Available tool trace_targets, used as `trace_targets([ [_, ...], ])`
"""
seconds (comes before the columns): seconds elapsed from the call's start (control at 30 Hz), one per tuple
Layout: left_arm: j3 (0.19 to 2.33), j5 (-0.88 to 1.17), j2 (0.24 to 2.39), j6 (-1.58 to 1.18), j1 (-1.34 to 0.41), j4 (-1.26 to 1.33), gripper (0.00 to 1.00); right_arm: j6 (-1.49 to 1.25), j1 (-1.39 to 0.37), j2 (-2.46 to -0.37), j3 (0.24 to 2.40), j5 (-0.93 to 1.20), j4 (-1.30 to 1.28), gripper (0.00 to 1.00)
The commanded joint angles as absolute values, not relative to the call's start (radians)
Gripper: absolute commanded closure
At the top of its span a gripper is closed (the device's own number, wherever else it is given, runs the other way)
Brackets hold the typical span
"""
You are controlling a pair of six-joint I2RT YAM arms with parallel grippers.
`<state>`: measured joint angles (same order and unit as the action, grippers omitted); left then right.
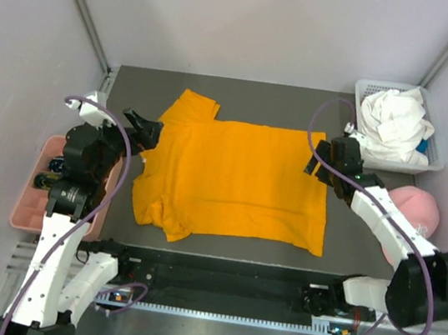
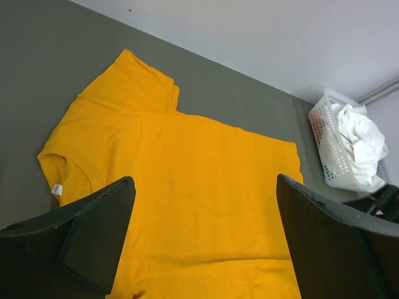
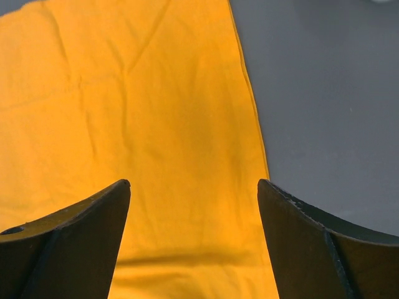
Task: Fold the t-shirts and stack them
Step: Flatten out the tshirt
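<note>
An orange t-shirt (image 1: 235, 178) lies spread flat on the grey table, with one sleeve toward the back left. My left gripper (image 1: 146, 132) hovers open at its left, collar side; in the left wrist view the shirt (image 2: 187, 162) fills the space under the left gripper (image 2: 204, 179), with nothing between the fingers. My right gripper (image 1: 316, 158) stands open over the shirt's right edge; in the right wrist view that hem (image 3: 124, 93) runs beneath the right gripper (image 3: 193, 182), which holds nothing. A white t-shirt (image 1: 396, 119) sits crumpled in a basket and also shows in the left wrist view (image 2: 358, 140).
A white plastic basket (image 1: 371, 88) stands at the back right corner and shows in the left wrist view (image 2: 324, 134). A pink cap (image 1: 416, 209) lies on the right by the right arm. A pink tray (image 1: 28, 206) sits off the table's left edge. Walls enclose the table on three sides.
</note>
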<state>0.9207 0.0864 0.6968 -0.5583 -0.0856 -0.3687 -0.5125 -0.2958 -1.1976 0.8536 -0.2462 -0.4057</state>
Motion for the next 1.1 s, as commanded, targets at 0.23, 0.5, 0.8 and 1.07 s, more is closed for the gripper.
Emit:
trace_targets([
  [0.23, 0.894, 0.135, 0.782, -0.523, -0.086, -0.187, 0.01, -0.462, -0.172, -1.618, 1.208, -0.249, -0.247, 0.18],
  [0.5, 0.850, 0.163, 0.888, -0.561, -0.086, -0.071, 0.01, -0.368, -0.106, -1.897, 1.463, -0.164, -0.334, 0.18],
  [0.8, 0.838, 0.170, 0.931, -0.552, -0.086, -0.051, 0.01, -0.341, -0.101, -2.071, 1.618, -0.109, -0.410, 0.20],
  [1.07, 0.822, 0.178, 0.936, -0.548, -0.086, -0.044, 0.01, -0.344, -0.074, -2.108, 1.629, -0.080, -0.425, 0.25],
])
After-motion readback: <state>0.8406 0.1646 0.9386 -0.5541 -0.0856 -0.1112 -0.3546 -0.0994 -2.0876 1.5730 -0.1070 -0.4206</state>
